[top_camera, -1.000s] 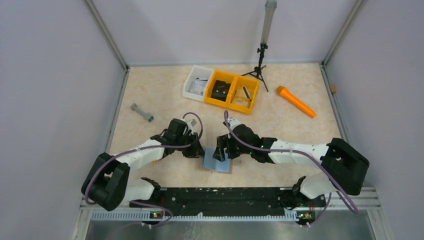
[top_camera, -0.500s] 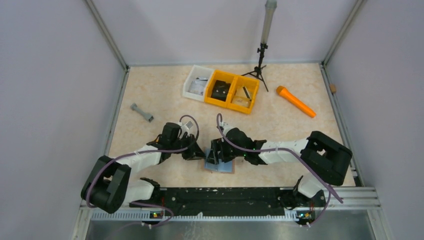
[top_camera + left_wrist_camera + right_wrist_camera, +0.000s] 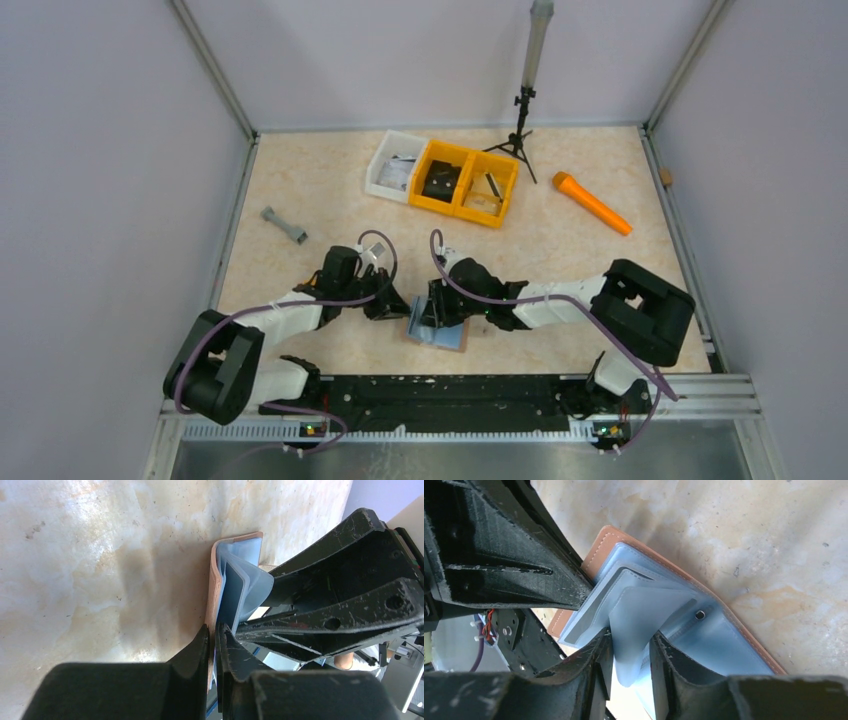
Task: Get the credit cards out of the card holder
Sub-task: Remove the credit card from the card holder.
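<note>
- Card holder (image 3: 438, 334): lies opened on the table (image 3: 300, 190), close to the near edge and about midway along it. The brown cover is underneath and the pale blue leaves fan upward.
- Left gripper (image 3: 212, 630): fingers pressed together on the edge of the brown cover, pinning that side.
- Right gripper (image 3: 631, 645): one finger on either side of a pale inner leaf, not yet closed on it; the leaf bows a little between them.
- Cards: none can be told apart from the leaves in these views; presumably they sit tucked in the pockets.
- Handling, as judged: the holder looks light and floppy, so it would likely lift or slide unless held by its cover. The leaves seem thin, soft and probably slick. A card should be stiff and smooth, best pinched by an exposed short edge and drawn straight out of the pocket's mouth.
</note>
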Motion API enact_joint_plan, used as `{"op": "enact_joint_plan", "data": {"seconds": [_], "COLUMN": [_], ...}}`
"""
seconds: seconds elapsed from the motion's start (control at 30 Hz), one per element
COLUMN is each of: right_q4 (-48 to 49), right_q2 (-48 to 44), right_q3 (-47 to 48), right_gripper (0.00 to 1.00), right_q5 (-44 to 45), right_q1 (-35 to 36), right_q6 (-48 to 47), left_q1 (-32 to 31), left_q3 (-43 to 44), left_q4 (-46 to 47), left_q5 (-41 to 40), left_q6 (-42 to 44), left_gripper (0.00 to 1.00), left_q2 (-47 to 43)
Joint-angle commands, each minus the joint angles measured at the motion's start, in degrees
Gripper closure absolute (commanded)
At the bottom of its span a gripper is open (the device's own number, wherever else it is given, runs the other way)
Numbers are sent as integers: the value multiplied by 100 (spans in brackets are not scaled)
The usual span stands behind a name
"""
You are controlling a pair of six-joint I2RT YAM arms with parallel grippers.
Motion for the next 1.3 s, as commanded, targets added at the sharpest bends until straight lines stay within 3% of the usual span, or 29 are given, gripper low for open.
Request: {"op": "enact_joint_plan", "data": {"seconds": [0.0, 0.27, 0.47, 0.57, 0.67, 0.8, 0.87, 0.9, 1.07, 1.27], "right_q4": [-160, -1078, -1068, -972, -985, -1117, -1287, -1415, -2271, -2840], "right_q2": [-8, -521, -562, -531, -511, -524, -498, -459, -83, 335], "right_q3": [186, 172, 115, 98, 98, 153, 285, 393, 1023, 1464], "right_gripper": [70, 63, 63, 64, 63, 38, 21, 19, 18, 27], "right_q5": [302, 1074, 1060, 1007, 1040, 1082, 1218, 1324, 1907, 2406], "right_q1": [81, 83, 87, 80, 78, 84, 137, 198, 488, 697], "right_q6": [-114, -427, -461, -435, -435, -472, -517, -543, -700, -785], "left_q1": [7, 147, 138, 138, 142, 140, 132, 130, 135, 138], "left_q3": [106, 127, -38, -40, -17, 19, 19, 30, 89, 84], "left_q4": [94, -103, 374, 434, 414, 30, -173, -272, -769, -1027], "left_q5": [181, 217, 490, 524, 461, 47, -162, -254, -643, -872], "left_q6": [23, 106, -58, -41, 31, 229, 295, 325, 468, 550], "left_gripper": [87, 83, 54, 46, 46, 50, 50, 50, 54, 55], "left_q2": [-82, -284, -249, -122, 100, 72, -86, -162, -344, -612]}}
